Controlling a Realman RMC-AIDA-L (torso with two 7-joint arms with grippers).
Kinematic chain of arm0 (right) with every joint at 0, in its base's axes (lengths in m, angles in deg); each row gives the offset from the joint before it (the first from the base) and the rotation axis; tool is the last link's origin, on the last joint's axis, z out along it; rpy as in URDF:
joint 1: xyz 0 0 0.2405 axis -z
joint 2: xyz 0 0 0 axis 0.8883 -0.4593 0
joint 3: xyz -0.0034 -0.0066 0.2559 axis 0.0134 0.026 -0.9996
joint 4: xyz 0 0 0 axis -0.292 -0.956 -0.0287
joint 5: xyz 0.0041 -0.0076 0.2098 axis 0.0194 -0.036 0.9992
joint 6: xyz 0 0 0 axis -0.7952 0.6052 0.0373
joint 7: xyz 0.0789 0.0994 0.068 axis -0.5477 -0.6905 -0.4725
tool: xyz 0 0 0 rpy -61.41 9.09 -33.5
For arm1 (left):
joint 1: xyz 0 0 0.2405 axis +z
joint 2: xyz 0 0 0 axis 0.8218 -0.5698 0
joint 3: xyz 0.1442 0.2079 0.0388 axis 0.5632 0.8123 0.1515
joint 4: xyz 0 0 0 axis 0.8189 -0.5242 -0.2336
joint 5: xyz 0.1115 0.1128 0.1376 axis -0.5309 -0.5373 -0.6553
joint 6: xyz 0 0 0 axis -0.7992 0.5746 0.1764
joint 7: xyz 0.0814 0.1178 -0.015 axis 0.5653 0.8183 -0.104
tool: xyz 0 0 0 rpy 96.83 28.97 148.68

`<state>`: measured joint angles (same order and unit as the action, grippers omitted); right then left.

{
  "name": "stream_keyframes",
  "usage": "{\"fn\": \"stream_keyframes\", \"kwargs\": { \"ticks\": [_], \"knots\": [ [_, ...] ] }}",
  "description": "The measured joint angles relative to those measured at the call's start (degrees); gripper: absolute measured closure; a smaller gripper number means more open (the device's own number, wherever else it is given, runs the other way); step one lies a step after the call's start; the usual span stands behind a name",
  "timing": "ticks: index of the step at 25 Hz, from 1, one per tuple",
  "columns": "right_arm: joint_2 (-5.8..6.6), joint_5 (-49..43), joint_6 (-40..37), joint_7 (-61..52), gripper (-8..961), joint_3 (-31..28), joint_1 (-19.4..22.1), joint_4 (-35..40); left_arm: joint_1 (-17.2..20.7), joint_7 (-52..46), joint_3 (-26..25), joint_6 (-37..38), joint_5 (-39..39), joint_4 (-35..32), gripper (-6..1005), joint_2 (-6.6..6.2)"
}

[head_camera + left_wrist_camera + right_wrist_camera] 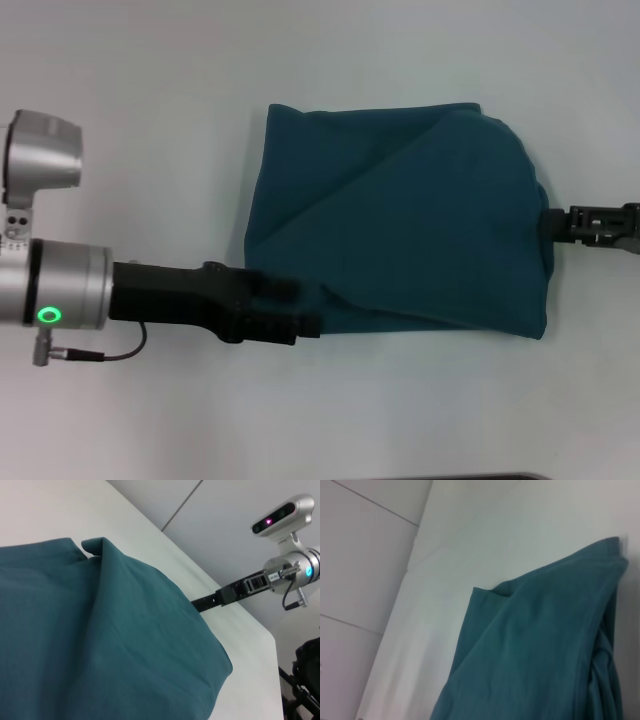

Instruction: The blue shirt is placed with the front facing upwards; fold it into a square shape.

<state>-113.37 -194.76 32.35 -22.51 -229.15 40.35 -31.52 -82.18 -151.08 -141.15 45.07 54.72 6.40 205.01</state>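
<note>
The blue shirt [400,220] lies folded into a rough rectangle right of the table's middle, plain teal side up, with a diagonal crease across it. No lettering or collar shows. My left gripper [305,318] reaches in from the left and meets the shirt's near-left corner. My right gripper [552,222] comes in from the right and touches the middle of the shirt's right edge. The left and lower part of the left wrist view is filled by the bulging cloth [100,640], with the right gripper [202,602] disappearing behind it. Layered teal folds [535,655] take up the lower right of the right wrist view.
The shirt rests on a pale white table [150,100]. A dark strip [500,477] marks the table's near edge. In the left wrist view the table's corner [272,640] drops off beyond the shirt, with dark equipment [305,670] past it.
</note>
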Motion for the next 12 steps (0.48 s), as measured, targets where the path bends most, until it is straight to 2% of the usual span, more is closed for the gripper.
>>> {"fn": "stream_keyframes", "kwargs": {
  "ticks": [12],
  "knots": [
    [-0.32, -0.04, -1.68, 0.16, 262, 0.07, -1.7, 0.44, -1.35, 0.06, 1.28, -1.72, -0.09, -1.74, 231, -0.04]
  ]
}}
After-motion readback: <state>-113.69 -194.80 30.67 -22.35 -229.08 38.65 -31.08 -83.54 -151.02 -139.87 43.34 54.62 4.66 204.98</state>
